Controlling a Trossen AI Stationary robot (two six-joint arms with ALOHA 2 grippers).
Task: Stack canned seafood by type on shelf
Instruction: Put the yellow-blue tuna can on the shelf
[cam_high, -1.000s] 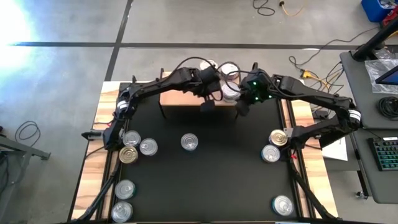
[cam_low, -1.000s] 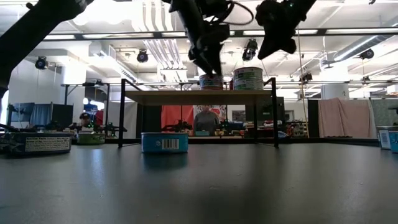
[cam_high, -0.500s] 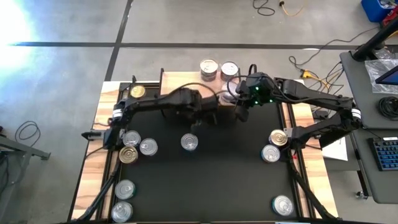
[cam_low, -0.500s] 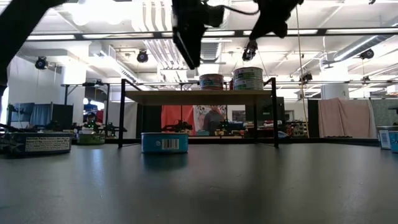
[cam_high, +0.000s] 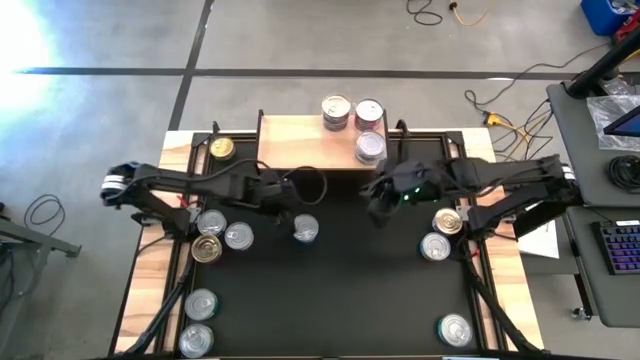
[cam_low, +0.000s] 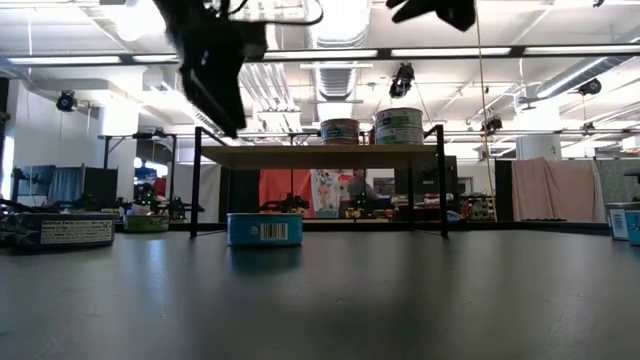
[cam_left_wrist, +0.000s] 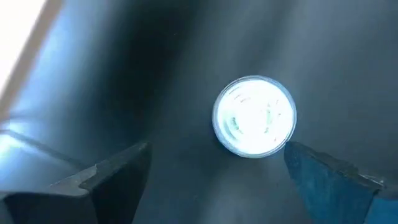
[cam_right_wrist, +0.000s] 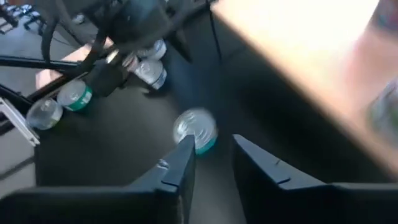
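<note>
The shelf (cam_high: 300, 140) stands at the mat's far side with three silver-lidded cans (cam_high: 336, 110) (cam_high: 369, 112) (cam_high: 370, 147) on its right part; the low view shows a single can (cam_low: 340, 131) beside a taller stack (cam_low: 398, 126). A blue-sided can (cam_high: 305, 228) (cam_left_wrist: 254, 116) rests alone on the mat's middle. My left gripper (cam_high: 288, 203) (cam_left_wrist: 217, 180) hangs open above it, slightly to its left. My right gripper (cam_high: 380, 207) (cam_right_wrist: 214, 163) hovers near the shelf's front edge, with a narrow gap between its fingers and nothing in it.
More cans lie on the mat: three at the left (cam_high: 211, 222) (cam_high: 238, 236) (cam_high: 206, 249), two at the near left (cam_high: 200, 303) (cam_high: 196, 340), two at the right (cam_high: 448, 221) (cam_high: 435, 246), one near right (cam_high: 454, 330). A gold can (cam_high: 221, 148) sits left of the shelf.
My left gripper has swung away from the shelf toward the table's near edge and down, ending over the lone middle can, still open. My right gripper has drawn back from the shelf toward the near edge. The cans on the shelf have stayed put.
</note>
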